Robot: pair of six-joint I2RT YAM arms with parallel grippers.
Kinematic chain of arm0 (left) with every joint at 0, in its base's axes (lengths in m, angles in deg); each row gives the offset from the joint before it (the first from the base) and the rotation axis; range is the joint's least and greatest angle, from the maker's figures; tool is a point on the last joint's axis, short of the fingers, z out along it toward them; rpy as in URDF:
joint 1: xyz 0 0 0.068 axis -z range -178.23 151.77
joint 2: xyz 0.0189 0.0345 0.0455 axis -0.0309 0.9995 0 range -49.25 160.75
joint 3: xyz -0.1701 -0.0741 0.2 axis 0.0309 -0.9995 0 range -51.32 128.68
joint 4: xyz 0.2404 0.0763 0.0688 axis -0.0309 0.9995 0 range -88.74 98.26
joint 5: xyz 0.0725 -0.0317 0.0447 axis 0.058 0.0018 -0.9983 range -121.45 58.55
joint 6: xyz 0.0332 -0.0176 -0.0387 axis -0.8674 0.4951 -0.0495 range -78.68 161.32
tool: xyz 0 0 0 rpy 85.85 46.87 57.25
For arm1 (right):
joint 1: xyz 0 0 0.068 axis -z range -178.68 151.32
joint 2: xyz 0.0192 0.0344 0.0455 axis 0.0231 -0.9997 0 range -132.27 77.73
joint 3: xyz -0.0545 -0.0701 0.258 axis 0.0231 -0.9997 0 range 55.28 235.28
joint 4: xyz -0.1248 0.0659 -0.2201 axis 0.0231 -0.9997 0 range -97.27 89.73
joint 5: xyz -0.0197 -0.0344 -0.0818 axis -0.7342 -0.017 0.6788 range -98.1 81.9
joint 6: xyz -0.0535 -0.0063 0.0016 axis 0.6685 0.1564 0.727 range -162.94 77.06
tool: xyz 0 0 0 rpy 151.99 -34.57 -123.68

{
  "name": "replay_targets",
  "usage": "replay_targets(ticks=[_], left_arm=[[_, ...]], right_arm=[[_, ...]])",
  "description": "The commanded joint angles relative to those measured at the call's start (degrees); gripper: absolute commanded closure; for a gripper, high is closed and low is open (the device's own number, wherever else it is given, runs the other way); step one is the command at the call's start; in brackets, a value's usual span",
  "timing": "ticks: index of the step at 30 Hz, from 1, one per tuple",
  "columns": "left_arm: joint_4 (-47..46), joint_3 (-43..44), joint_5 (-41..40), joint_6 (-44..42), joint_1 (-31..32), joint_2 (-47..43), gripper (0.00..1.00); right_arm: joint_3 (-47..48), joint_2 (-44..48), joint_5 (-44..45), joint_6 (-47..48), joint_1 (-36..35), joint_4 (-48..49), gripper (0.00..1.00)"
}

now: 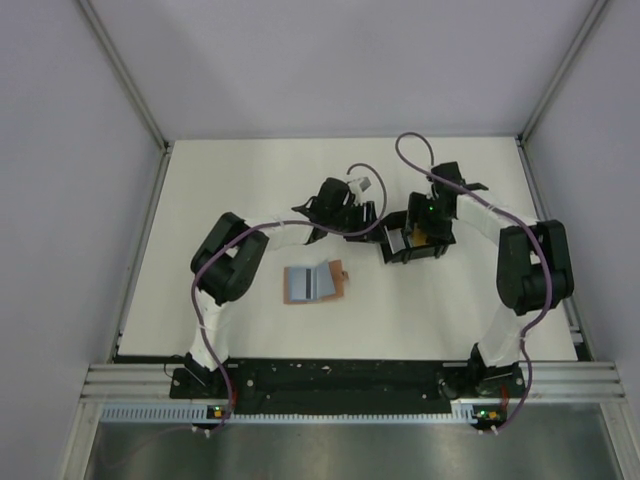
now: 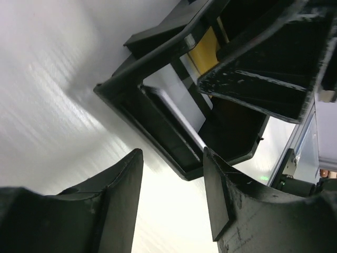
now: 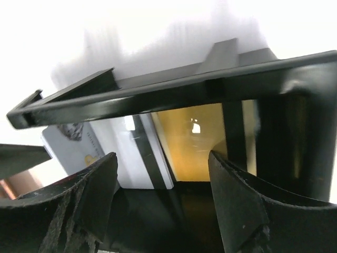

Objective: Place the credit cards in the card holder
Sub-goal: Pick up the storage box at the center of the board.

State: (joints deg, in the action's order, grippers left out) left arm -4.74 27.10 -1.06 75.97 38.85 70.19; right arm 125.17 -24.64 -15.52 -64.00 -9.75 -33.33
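Yellow card (image 3: 189, 139), pale card (image 3: 89, 145) — both partly hidden by tray rim (image 3: 158, 95).

No text is legible anywhere; the print on the pale card (image 3: 73, 143) is too blurred.

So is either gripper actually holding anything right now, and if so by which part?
Nothing is held. The left gripper stands open at a corner of the black tray; the right gripper, open too, points at the yellow card.
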Motion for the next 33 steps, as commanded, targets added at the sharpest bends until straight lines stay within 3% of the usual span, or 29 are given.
replay_targets(ticks=[1,5,10,16,23,25,31,33], left_arm=[[-2.1,-2.8,-0.6,1.7,0.0,-1.7,0.46],[-1.6,-3.1,-0.9,3.0,0.1,-1.2,0.47],[-1.2,-3.5,-1.4,3.2,0.0,-1.2,0.47],[-1.7,-2.3,-0.8,3.8,0.0,-0.3,0.47],[-3.3,-1.2,2.2,5.1,0.1,1.5,0.47],[-4.0,-0.8,3.1,5.6,0.3,2.0,0.47],[-5.0,0.7,4.9,6.6,0.9,4.2,0.48],[-5.0,1.7,5.3,7.0,1.2,5.1,0.48]], right_arm=[[-1.0,5.5,-7.2,2.5,-0.1,2.9,0.28],[0.0,11.6,-7.5,3.4,-0.1,2.9,0.25],[-0.3,17.0,3.2,2.3,1.4,0.3,0.25],[-0.1,16.3,8.6,2.9,4.2,-4.1,0.26],[3.0,7.6,10.4,4.4,4.6,-5.7,0.27],[3.5,6.0,10.8,4.8,4.7,-5.7,0.33],[4.5,5.2,14.0,6.8,4.6,-5.7,0.71],[4.6,7.0,14.6,8.2,4.5,-5.4,0.96]])
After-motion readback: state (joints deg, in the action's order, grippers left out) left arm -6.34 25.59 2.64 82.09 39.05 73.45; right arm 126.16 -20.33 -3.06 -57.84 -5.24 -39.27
